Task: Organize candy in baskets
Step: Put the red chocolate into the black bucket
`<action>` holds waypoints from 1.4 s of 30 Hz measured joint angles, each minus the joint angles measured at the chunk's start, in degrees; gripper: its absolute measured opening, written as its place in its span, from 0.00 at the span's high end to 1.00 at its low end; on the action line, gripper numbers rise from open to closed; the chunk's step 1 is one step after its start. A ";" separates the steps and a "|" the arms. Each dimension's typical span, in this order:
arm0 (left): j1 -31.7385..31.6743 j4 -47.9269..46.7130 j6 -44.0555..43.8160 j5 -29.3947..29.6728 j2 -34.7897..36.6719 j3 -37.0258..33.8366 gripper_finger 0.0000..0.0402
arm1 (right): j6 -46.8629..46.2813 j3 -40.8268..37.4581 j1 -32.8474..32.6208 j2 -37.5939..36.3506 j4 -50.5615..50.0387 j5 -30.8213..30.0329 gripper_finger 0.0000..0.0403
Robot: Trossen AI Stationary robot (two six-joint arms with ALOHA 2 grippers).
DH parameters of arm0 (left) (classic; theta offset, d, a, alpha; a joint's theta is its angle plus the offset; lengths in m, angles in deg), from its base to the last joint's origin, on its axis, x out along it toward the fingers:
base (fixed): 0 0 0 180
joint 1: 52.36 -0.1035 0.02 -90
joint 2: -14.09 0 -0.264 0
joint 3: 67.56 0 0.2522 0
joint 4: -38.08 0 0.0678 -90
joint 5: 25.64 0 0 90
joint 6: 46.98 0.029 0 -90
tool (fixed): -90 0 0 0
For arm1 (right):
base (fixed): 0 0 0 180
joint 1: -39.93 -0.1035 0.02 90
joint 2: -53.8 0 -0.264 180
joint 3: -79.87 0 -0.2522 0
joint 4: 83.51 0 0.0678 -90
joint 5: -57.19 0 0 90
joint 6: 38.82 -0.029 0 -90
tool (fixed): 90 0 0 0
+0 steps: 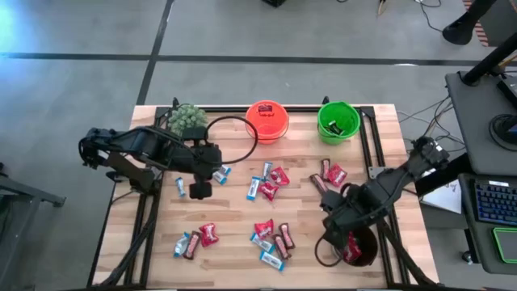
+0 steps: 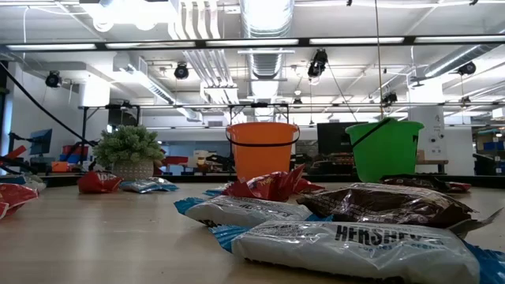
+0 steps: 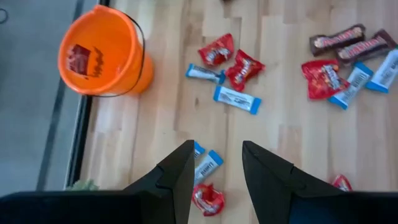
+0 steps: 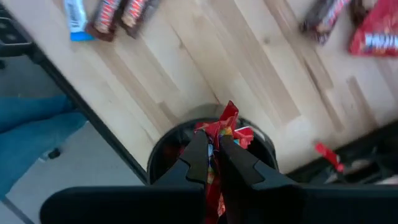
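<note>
Red packet (image 4: 225, 127) is clamped in the right hand (image 4: 213, 149), directly over the black basket (image 4: 163, 152).

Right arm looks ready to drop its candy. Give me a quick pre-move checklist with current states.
1. Right gripper shut on the red crinkly candy packet: ok.
2. Packet over the round black basket: ok in the right wrist view; the basket sits by the table's near right edge.
3. Black basket upright: ok.
4. Room in the basket: cannot tell; red wrappers already show inside.
5. Left gripper open, holding nothing, above the blue-and-white bar and well away from the right arm: ok.
6. Orange plastic bucket and bright green bucket upright at the far edge: ok.
</note>
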 joint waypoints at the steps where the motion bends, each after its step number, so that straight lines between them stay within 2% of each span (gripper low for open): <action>1: 0.00 -0.05 0.00 -0.03 0.12 0.00 0.71 | -1.57 -0.63 -0.48 0.00 0.02 0.06 0.97; 14: 0.00 -0.59 1.33 -1.33 2.98 0.00 0.71 | -18.34 -3.02 -8.76 -0.09 0.46 0.53 0.97; 24: 0.00 -0.46 2.25 -1.36 3.65 0.00 0.71 | -26.25 -5.25 -11.72 0.13 0.60 0.08 0.97; 37: 0.00 -0.52 3.48 -1.36 3.65 0.00 0.71 | -26.32 -6.08 -11.67 0.17 2.68 0.09 0.96; 42: 0.00 -0.90 3.48 -1.87 3.65 0.00 0.71 | -24.48 -6.08 -11.67 0.17 6.52 1.47 0.84</action>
